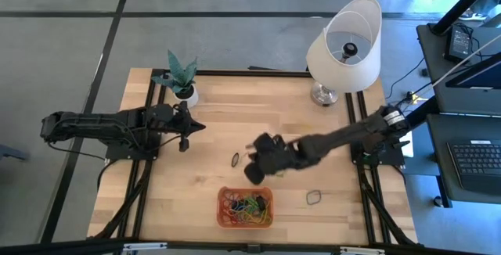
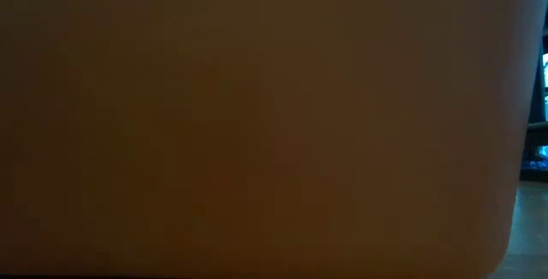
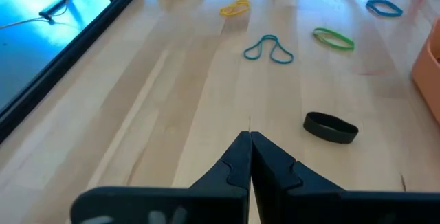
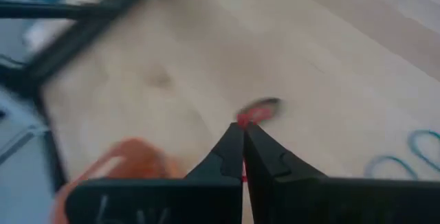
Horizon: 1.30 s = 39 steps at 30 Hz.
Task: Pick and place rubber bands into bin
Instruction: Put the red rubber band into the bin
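The orange bin (image 1: 245, 208) sits near the table's front edge with several coloured rubber bands (image 1: 249, 205) in it. Its wall (image 2: 257, 125) fills the low view. My right gripper (image 1: 254, 173) hangs over the table's middle, just beyond the bin (image 4: 130, 159), shut on a reddish rubber band (image 4: 245, 118). A black band (image 1: 236, 159) lies flat on the wood just left of it, and another band (image 1: 314, 198) lies right of the bin. My left gripper (image 1: 186, 134) waits shut at the table's left (image 3: 249, 141). Before it lie a black band (image 3: 331, 127) and blue (image 3: 268, 49), green (image 3: 334, 38) and yellow (image 3: 235, 7) bands. My right gripper pinches the reddish rubber band between its two shut fingers. A small red bit (image 4: 244, 117) sticks out past the fingertips, and a red sliver (image 4: 244, 176) shows in the seam between them. The fingers slant downward, and the band is lifted clear of the table.
A white plant pot (image 1: 184, 92) stands at the back left and a lamp (image 1: 344, 48) at the back right. A blue band lies on the wood beside my right gripper. Black frame rails (image 1: 149, 161) run along both table sides.
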### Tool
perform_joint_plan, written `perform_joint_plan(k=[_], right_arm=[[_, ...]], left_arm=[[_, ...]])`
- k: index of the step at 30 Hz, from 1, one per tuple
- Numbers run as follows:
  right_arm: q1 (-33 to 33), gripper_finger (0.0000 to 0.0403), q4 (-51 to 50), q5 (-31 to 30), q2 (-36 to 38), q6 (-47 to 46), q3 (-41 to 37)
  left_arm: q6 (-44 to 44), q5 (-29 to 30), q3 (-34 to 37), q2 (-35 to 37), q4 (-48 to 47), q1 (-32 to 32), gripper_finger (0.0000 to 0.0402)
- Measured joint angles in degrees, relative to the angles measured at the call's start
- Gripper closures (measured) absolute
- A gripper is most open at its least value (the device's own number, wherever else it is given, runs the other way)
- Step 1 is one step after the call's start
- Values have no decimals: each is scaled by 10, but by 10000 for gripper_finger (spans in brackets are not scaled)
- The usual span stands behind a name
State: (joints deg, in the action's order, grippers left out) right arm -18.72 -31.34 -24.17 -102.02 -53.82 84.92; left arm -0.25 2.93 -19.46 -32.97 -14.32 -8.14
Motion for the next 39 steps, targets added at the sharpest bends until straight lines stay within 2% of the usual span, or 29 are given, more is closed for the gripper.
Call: perform_joint_plan(k=[3, 8, 11, 16, 23, 27, 30, 39], right_arm=[[-44, 402, 19, -36, -2, -2, 32], [-102, 403, 15, -36, -31, 0, 79], [-126, 403, 12, -14, -65, -14, 109], [-146, 403, -8, 39, -127, -88, 148], [-142, 403, -38, 69, -200, -148, 156], [-129, 400, -39, 123, -225, -183, 156], [-123, 383, -43, 171, -231, -209, 156], [-122, 301, -61, 178, -217, -207, 156]], left_arm=[[0, -6, 0, 0, -2, 0, 400], [0, -10, 0, 0, -2, 1, 400], [0, -10, 0, 0, -5, 1, 400], [0, -11, 0, 0, -9, 1, 400], [0, -11, 0, 0, -11, 2, 400], [0, -11, 0, 0, -11, 2, 400], [0, -11, 0, 0, -11, 2, 400], [0, -11, 0, 0, -13, 2, 400]])
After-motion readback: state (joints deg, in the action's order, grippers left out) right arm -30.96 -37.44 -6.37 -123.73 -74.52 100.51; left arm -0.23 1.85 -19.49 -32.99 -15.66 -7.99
